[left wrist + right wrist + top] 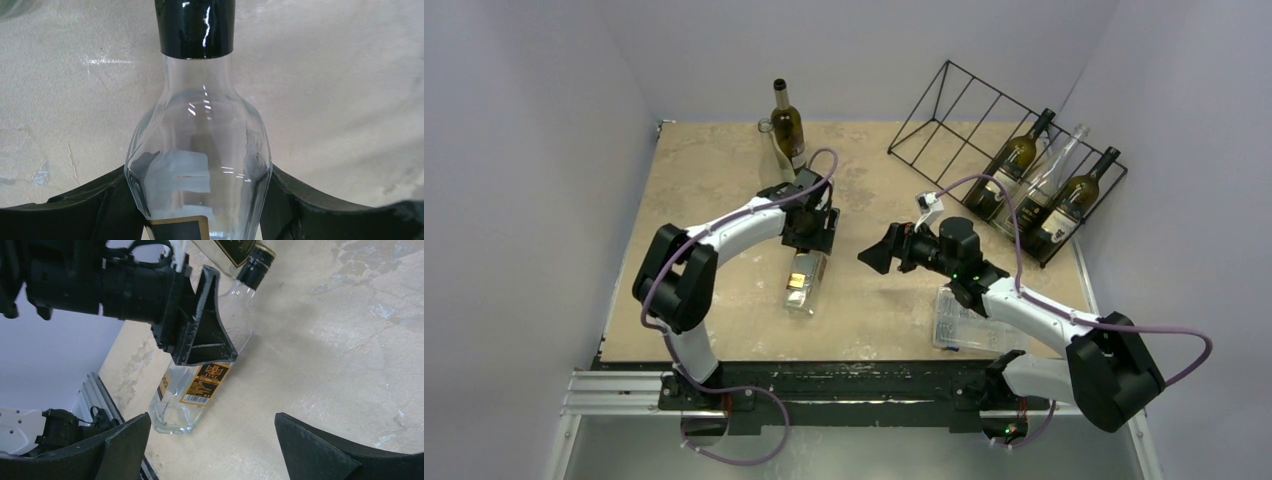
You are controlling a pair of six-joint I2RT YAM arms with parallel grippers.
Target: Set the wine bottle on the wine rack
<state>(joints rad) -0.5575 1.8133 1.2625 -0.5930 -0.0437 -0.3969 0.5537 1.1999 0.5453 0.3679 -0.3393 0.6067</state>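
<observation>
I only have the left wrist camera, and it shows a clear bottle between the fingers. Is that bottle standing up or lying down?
Observer: Lying down. The clear bottle is flat on the table, neck pointing away from the arm bases, with the left gripper over its shoulder.
Operator: Where's the rack?
Observer: The wine rack is at the far right corner. It holds three bottles at its right end, and the left slots are free.
Operator: And the other arm?
Observer: The right gripper is open and empty, just right of the bottle and facing it.
</observation>
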